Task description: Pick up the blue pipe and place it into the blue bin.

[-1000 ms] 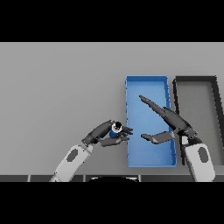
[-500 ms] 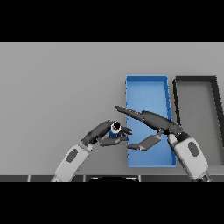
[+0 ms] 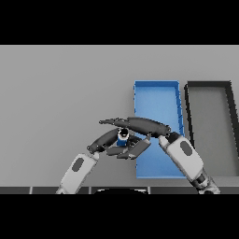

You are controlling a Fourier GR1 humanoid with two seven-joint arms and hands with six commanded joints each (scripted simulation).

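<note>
**Operator:** Just left of the blue bin [image 3: 156, 95], my two hands meet over the grey table [image 3: 60, 93]. The left hand [image 3: 108, 141] has its fingers curled round the blue pipe [image 3: 123, 137], which I see pinched between the fingers above and the thumb below.

**Desk:** And the right hand?

**Operator:** The right hand [image 3: 140, 125] reaches across from the bin side, fingers long and nearly straight, stretched over the top of the pipe and past it to the left. Its thumb lies below, flat and relaxed, near the left hand's thumb. I count that hand as spread, not clasping. Whether its fingers actually touch the pipe, I cannot tell; they pass very close above it.

**Desk:** How does the pipe look?

**Operator:** Small and short, blue at the body, with a pale rim and a dark opening facing up toward the camera. Most of it is hidden by the fingers around it. It sits between both sets of fingers, just outside the bin's left wall, not inside it.

**Desk:** Anything else nearby?

**Operator:** A dark bin [image 3: 209, 126] stands beyond the blue one, on the far side from the fingers.
</note>
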